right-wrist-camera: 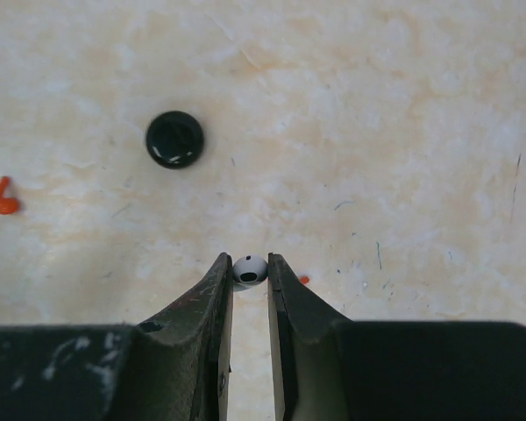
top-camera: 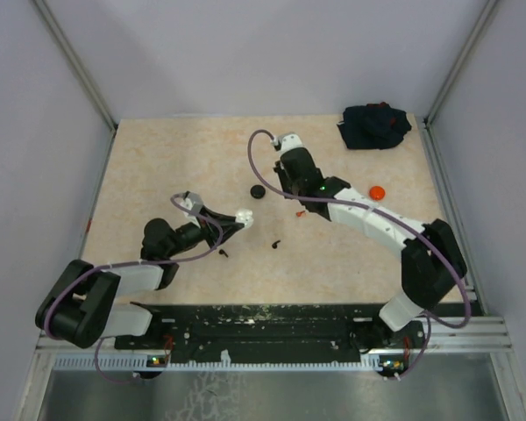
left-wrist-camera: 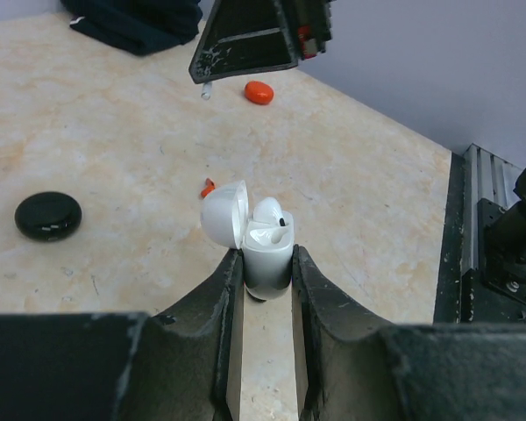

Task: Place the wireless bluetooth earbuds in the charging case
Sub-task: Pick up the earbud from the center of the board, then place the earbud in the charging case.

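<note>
Left tool (left-wrist-camera: 266,256) clamped on the open white charging case (left-wrist-camera: 267,267), one white earbud (left-wrist-camera: 267,210) seated inside. Right tool (right-wrist-camera: 249,260) pinching a second white earbud (right-wrist-camera: 250,271) above the worktop (right-wrist-camera: 377,132).

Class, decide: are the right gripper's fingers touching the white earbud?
Touching. The right wrist view shows the right gripper closed on the white earbud, no gap either side.

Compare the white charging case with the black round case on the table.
The white charging case is open, lid flipped back; the black round case is shut. The white one is clamped in the left pincer; the black one lies free on the table. Both are small and glossy.
</note>
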